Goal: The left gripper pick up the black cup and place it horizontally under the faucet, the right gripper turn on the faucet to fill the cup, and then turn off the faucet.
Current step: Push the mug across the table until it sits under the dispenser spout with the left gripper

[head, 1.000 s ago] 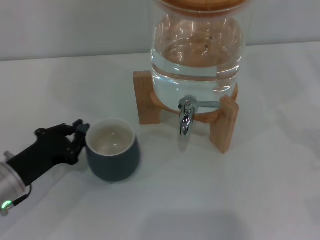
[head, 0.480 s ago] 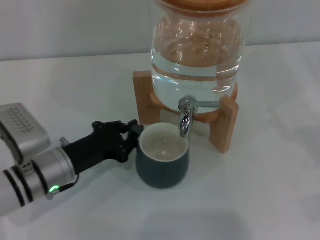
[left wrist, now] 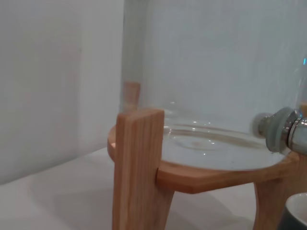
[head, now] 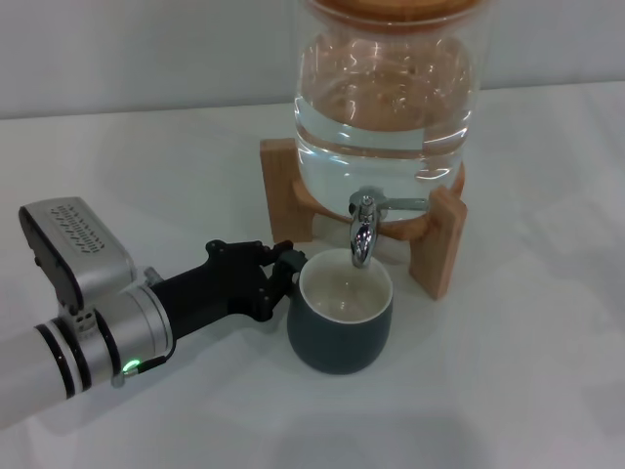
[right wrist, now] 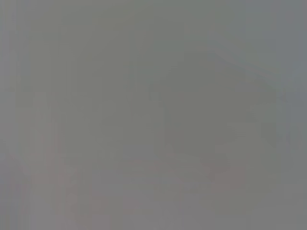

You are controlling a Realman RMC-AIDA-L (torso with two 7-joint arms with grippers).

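The glass dispenser (head: pixel 386 98) is seen on its wooden stand (head: pixel 289 191). The black cup (head: pixel 342 322), gripped at its handle by the left gripper (head: pixel 283 278), is placed upright beneath the faucet (head: pixel 362 231). Next, the lever must be turned by the right gripper, which is unseen.

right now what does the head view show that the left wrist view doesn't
Only the head view shows the left gripper at the side of the black cup, the cup's whole body and cream inside, the faucet spout over its mouth, and the water level in the glass dispenser.

Only the left wrist view shows the side of the wooden stand from low and close.

Both share the stand, the dispenser's base, the faucet's chrome fitting and a sliver of the cup's rim. The right gripper appears in neither.
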